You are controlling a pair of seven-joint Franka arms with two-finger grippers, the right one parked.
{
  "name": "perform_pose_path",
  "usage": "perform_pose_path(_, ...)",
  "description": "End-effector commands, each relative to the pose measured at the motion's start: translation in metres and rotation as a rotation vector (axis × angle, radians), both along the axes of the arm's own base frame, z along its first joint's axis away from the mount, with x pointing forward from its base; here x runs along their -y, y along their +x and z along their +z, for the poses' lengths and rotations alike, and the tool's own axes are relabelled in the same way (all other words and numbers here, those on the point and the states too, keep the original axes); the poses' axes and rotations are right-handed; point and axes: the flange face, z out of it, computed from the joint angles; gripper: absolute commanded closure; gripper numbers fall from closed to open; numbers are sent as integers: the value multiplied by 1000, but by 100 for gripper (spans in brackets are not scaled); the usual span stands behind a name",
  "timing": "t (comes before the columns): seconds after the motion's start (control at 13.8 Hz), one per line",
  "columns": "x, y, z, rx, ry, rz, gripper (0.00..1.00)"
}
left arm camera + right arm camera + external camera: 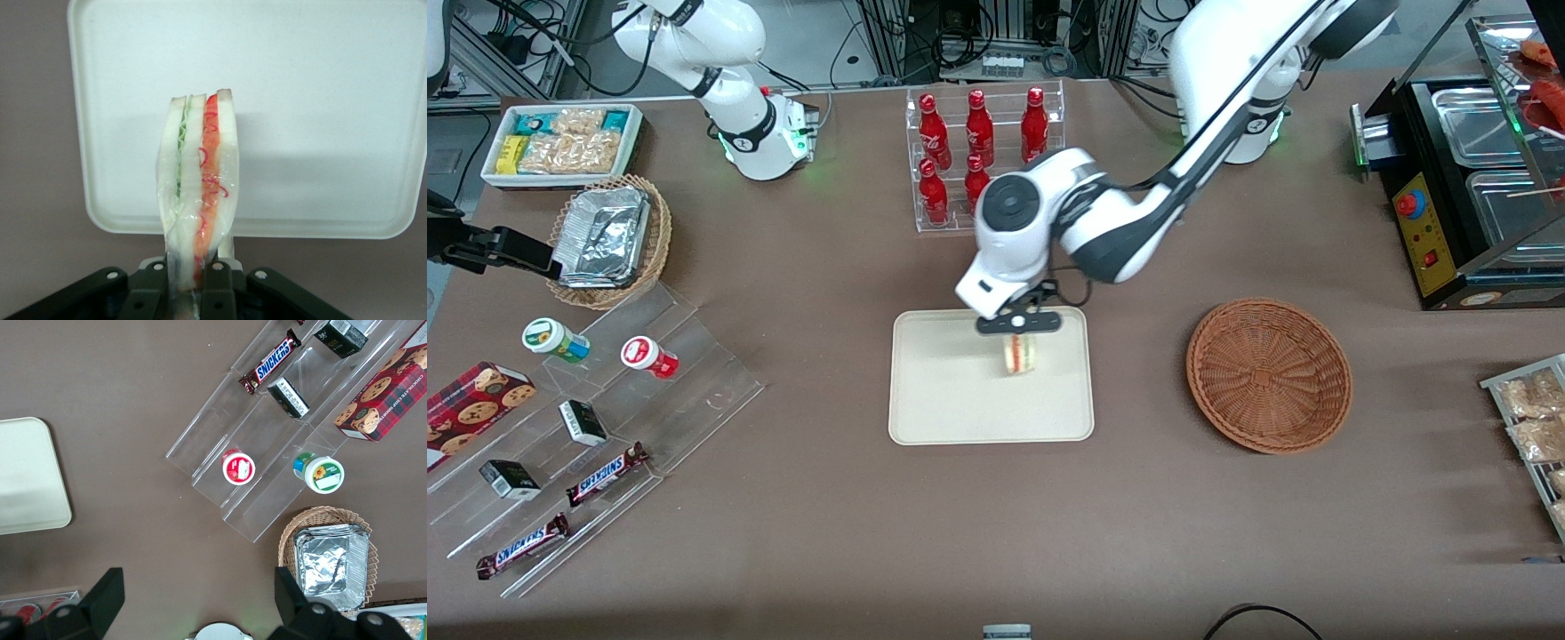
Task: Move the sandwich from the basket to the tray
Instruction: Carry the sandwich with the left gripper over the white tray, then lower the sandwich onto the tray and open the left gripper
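Claw [1019,336] clamped on sandwich [199,193], wedge hanging upright above tray [943,391], not yet set down. Likely trouble: slippery wrap sliding between fingers [217,288]; narrow wedge toppling if let go too high. Basket [1268,374] toward working arm's end of tabletop [827,516], nothing in it. Nothing resting on tray.

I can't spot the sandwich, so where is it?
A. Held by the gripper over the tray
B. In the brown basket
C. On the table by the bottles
A: the gripper has its jaws shut on the sandwich above the tray; the basket holds nothing.
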Motion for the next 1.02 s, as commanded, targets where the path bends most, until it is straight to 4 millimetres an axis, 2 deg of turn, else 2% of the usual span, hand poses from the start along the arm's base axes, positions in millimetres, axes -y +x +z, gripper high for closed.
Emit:
perform_pose_path(0.0,18,9,-23,35,-7,13,100)
perform_pose_path(0.15,26,8,-41,41,-40,7,100)
perform_pose_path(0.29,29,7,-64,62,-1,-15,100)
perform_pose_path(0.44,31,11,-76,74,3,-8,100)
perform_pose_path(0.8,33,17,-73,90,-20,-2,100)
perform_pose_path(0.87,33,17,-73,90,-20,-2,60)
perform_pose_path(0.95,33,17,-73,93,-17,-13,1)
